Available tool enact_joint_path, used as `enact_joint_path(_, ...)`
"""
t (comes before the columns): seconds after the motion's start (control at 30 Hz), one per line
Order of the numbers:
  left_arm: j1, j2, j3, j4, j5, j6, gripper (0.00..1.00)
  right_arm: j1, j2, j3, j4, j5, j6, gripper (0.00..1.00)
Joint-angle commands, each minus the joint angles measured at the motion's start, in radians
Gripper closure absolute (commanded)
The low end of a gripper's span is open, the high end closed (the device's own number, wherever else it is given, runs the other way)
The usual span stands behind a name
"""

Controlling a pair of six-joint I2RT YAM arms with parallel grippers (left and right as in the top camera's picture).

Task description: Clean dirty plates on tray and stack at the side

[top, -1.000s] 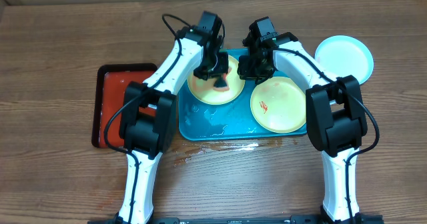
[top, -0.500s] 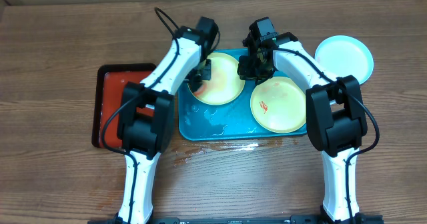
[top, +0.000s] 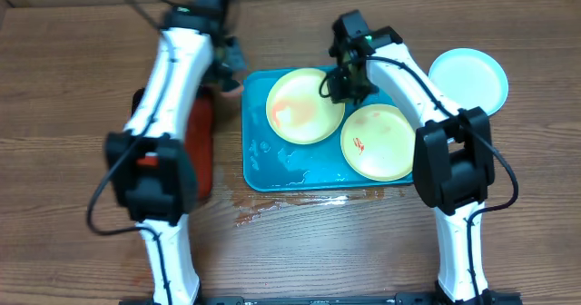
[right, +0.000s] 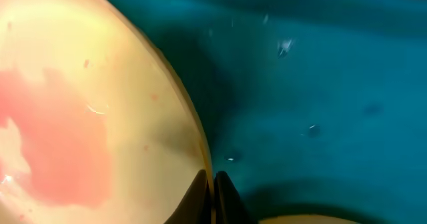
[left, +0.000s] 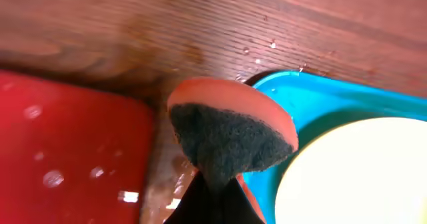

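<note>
Left gripper [left: 213,192], clamped on the sponge [left: 230,127], has swung off the tray [top: 272,164] toward the far-left corner; we judge scrubbing paused, pink film remaining on the left plate [top: 304,105] at centre. Right gripper [right: 212,184], nearly closed, pinches that plate's rim. Our overhead view loses most of the red tray [top: 203,146] beneath the left arm [top: 172,78].

Wears glossy white shells along the long links of the left arm [top: 168,73] and the right arm [top: 413,73]. Breaks that white with chunky black joint blocks, rounded at the corners, low on each arm, and with smaller black housings at the wrists. Shows a little of the red tray through a gap in the left block. Carries thin black cables in loose loops beside both arms. Ends in narrow dark left fingers [left: 200,211] and right fingers [right: 193,207], tapering to thin tips.
</note>
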Motion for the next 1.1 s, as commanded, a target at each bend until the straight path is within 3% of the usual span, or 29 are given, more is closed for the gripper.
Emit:
enact_joint_path(0.0, 0.077, -0.052, 0.027, -0.045, 0.135, -0.021, 0.95, 0.085, -0.078, 0.084, -0.021, 0.3, -0.076, 0.96)
enact_joint_path(0.23, 0.183, -0.05, 0.024, -0.144, 0.072, -0.021, 0.96, 0.243, -0.134, 0.133, 0.006, 0.857, -0.233, 0.96)
enact_joint_path(0.33, 0.203, -0.05, 0.024, -0.144, 0.023, -0.021, 0.96, 0.298, -0.135, 0.133, 0.052, 1.064, -0.365, 0.96)
enact_joint_path(0.57, 0.21, -0.05, 0.024, -0.145, 0.014, -0.019, 0.96, 0.383, -0.135, 0.133, 0.135, 1.327, -0.656, 0.96)
enact_joint_path(0.7, 0.209, -0.049, 0.024, -0.144, 0.008, -0.02, 0.96, 0.407, -0.135, 0.133, 0.165, 1.403, -0.729, 0.96)
enact_joint_path(0.83, 0.205, -0.049, 0.024, -0.142, 0.006, -0.02, 0.96, 0.412, -0.135, 0.132, 0.166, 1.353, -0.673, 0.96)
enact_joint_path(0.93, 0.204, -0.049, 0.024, -0.143, 0.003, -0.02, 0.96, 0.394, -0.135, 0.132, 0.122, 1.06, -0.547, 0.96)
enact_joint_path(1.0, 0.204, -0.049, 0.024, -0.143, 0.003, -0.013, 0.96, 0.356, -0.135, 0.132, 0.071, 0.794, -0.557, 0.96)
enact_joint_path(1.07, 0.204, -0.049, 0.024, -0.146, 0.003, -0.013, 0.96, 0.305, -0.136, 0.132, 0.044, 0.716, -0.537, 0.96)
